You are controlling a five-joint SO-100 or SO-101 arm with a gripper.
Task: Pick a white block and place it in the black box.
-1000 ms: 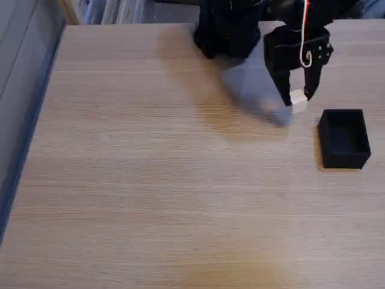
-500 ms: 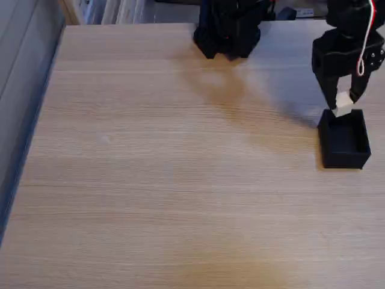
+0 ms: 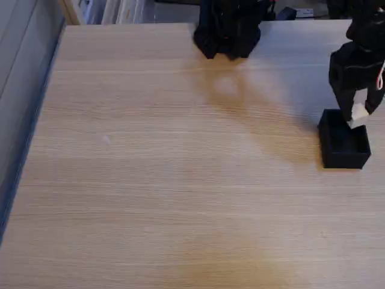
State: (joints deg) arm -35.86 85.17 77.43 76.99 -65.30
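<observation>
In the fixed view, the black box (image 3: 343, 147) sits on the wooden table near the right edge, its top open. My black gripper (image 3: 360, 114) hangs directly over the box's far part, pointing down. It is shut on the small white block (image 3: 359, 114), which is held between the fingertips just above the box's rim. The arm reaches in from the upper right.
The arm's black base (image 3: 228, 27) stands at the far middle of the wooden table (image 3: 168, 168). A grey wall and blue strip run along the table's left edge. The arm's shadow lies across the table left of the box.
The gripper has carried the white block rightward and a little nearer the camera, from beside the box's far left corner to over the box's opening. The box has not moved.
</observation>
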